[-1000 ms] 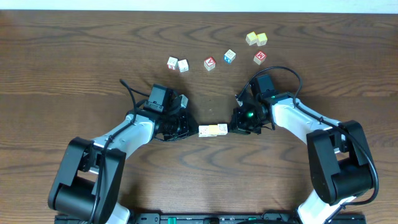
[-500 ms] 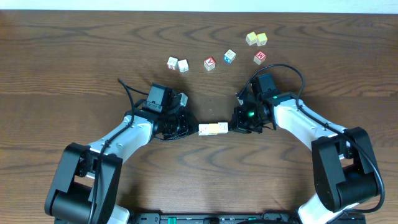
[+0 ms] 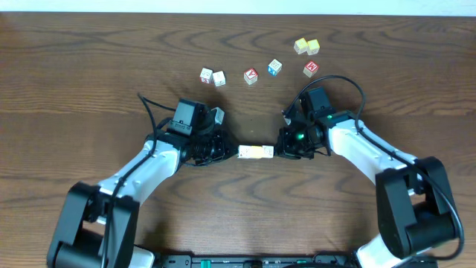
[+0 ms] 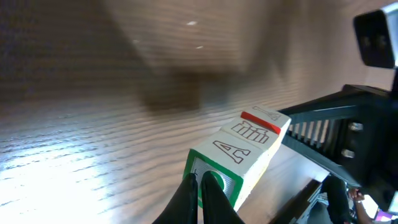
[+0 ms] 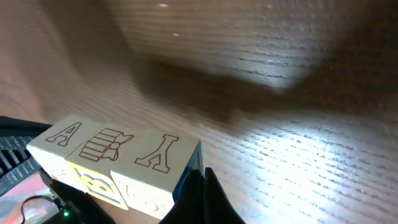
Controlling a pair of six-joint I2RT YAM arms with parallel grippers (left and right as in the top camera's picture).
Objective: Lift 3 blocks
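1. I found the row of three blocks mid-table, between the two arms. Its long axis ran left to right in the overhead view, with one end facing each gripper.
2. The left gripper had its fingers pinched tip to tip with nothing between them. The tips pressed against the row's green-bordered end face.
3. The right gripper was pinched together the same way, also gripping nothing. Its tips pushed against the opposite end, where a blue edge showed.
4. So the row was squeezed end-on between the two sets of closed tips rather than grasped by either one. In both wrist views its shadow lay apart from it on the wooden table, so it looked to be up off the surface.
5. On the top faces I read an outlined "A" on the block nearest the left gripper. The middle block carried a striped picture I could not identify. The block nearest the right gripper had a forked letter, possibly a "Y"; I could not tell. The middle block's side was yellow.
6. The loose cubes lay well apart, farther back: a whitish pair, a red-lettered cube, a blue-lettered cube, a second red-lettered cube and a yellow pair. Their letters were too small to read.
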